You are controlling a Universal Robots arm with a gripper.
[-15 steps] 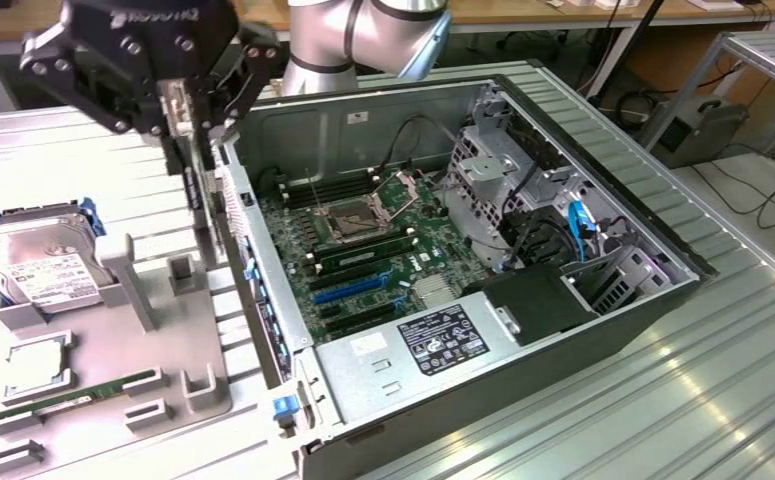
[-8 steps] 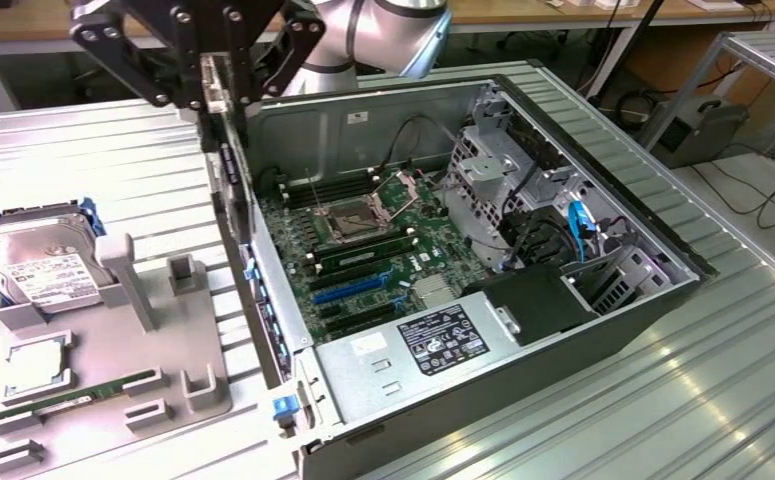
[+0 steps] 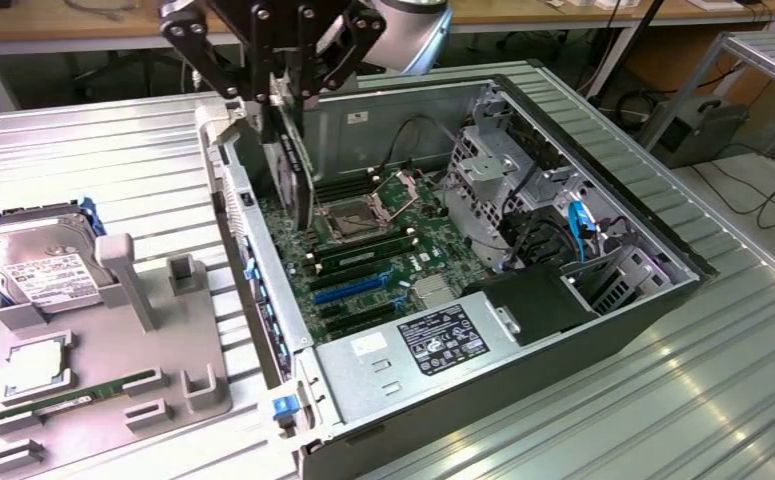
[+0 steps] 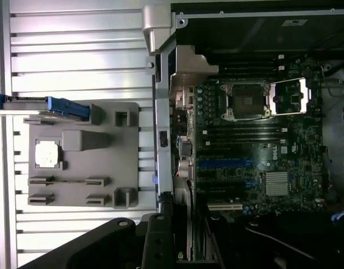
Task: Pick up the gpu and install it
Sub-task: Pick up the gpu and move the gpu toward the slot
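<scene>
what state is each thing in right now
computer case: lying on its side, open
cpu socket: frame flipped open
gripper: shut on the gpu
gpu: held upright on edge over the motherboard, above the case
hard drive: propped at a tilt on the grey tray
ram stick: lying flat on the tray

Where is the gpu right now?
The gpu hangs upright in the gripper above the open computer case, over the motherboard, between the CPU socket and the case wall on the exterior view's left.
</scene>
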